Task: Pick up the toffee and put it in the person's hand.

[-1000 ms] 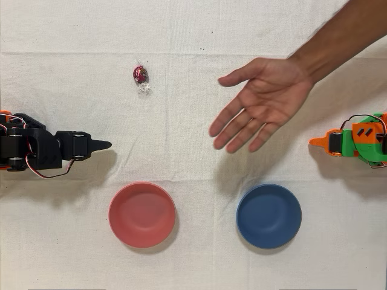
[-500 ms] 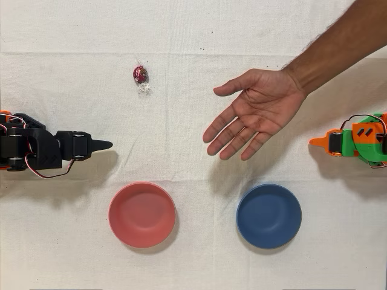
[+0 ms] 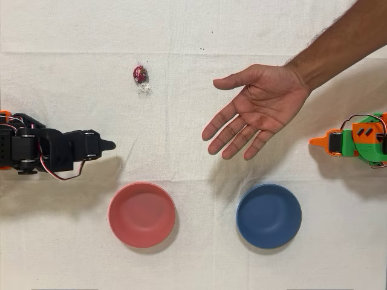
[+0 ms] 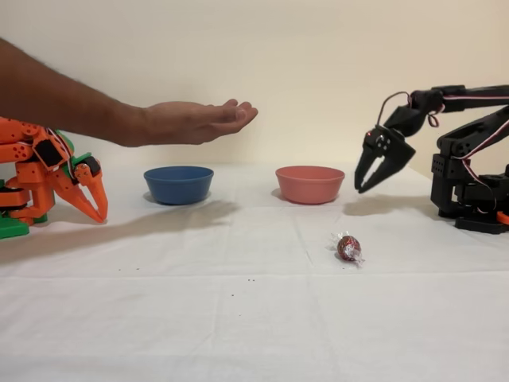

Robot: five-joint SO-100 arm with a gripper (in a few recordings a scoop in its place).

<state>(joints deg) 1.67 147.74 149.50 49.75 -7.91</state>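
I see the black arm's two-finger gripper (image 4: 374, 181) raised above the white tablecloth (image 3: 193, 36), fingers closed and empty, tips pointing down. The small magenta foil-wrapped toffee with clear twisted ends (image 3: 140, 75) lies on the cloth well apart from the fingertips; in the fixed view it sits nearer the camera than they do (image 4: 348, 247). Person's open bare hand (image 3: 257, 109) hovers palm up, farther from the fingers than the toffee. Pink round bowl (image 3: 142, 214) rests near the fingers; blue round bowl (image 3: 268, 215) beyond it. Orange arm (image 3: 354, 139) idle.
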